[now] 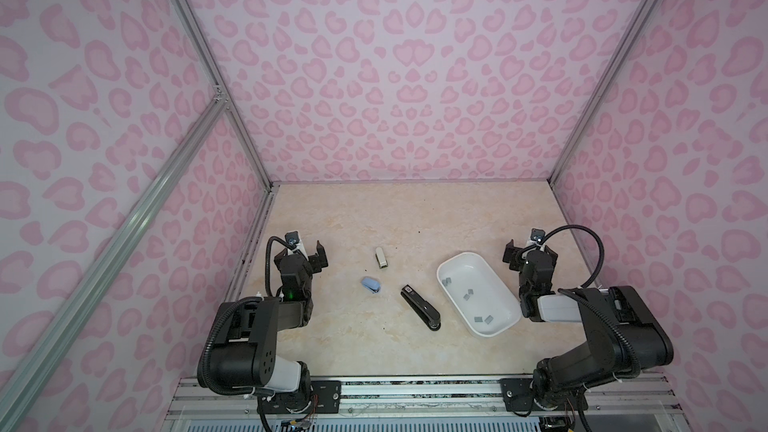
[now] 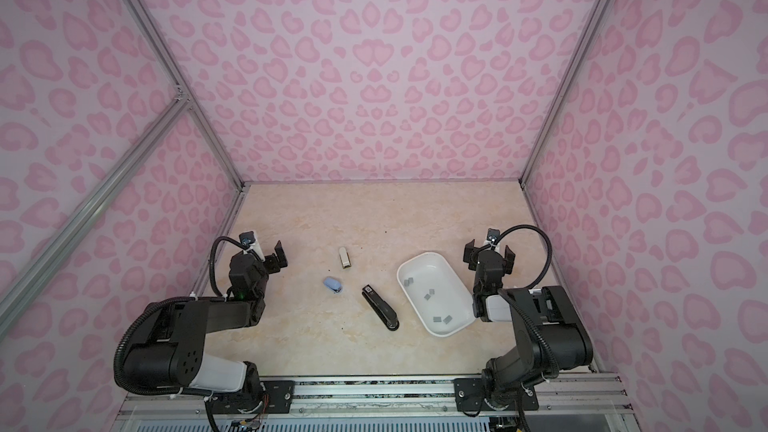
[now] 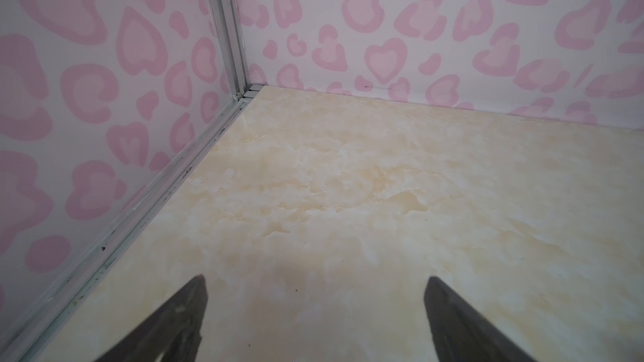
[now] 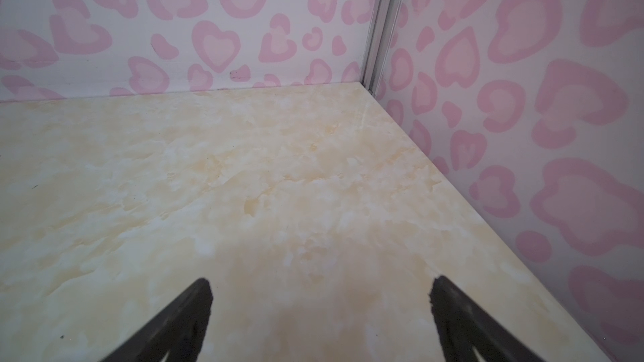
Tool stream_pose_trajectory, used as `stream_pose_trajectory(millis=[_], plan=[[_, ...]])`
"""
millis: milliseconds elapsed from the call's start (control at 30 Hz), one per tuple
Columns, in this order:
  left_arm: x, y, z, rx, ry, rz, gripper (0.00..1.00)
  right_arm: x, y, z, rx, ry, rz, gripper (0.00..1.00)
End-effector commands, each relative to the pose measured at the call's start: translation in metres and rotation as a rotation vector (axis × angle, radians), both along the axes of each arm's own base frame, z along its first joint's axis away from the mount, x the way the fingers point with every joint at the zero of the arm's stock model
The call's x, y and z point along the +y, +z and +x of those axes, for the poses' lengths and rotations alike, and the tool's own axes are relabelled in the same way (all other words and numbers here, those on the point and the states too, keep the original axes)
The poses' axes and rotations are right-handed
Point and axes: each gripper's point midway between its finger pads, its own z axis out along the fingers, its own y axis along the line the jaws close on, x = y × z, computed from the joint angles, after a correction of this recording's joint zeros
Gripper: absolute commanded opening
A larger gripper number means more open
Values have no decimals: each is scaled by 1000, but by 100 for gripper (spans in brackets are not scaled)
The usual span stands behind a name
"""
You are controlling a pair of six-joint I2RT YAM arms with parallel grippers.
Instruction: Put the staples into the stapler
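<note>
The staples [image 1: 467,295] are scattered flat in the white tray [image 1: 486,280], right of centre, pointing various ways. Just left of it, the black stapler [image 1: 420,307] is laid with its long axis running far-left to near-right. The left gripper [image 3: 315,280] and the right gripper [image 4: 320,282] are spread wide, empty.

Grey staples [image 1: 468,295] (in tray [image 1: 471,270]), stapler [image 1: 419,304] beside
</note>
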Motion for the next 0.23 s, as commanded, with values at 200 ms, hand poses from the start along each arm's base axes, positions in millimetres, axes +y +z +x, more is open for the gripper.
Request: stream_pose_trajectory(millis=[200], plan=[[-2, 5, 2, -21, -11, -6, 97, 1, -2, 2, 9, -2, 10, 98]])
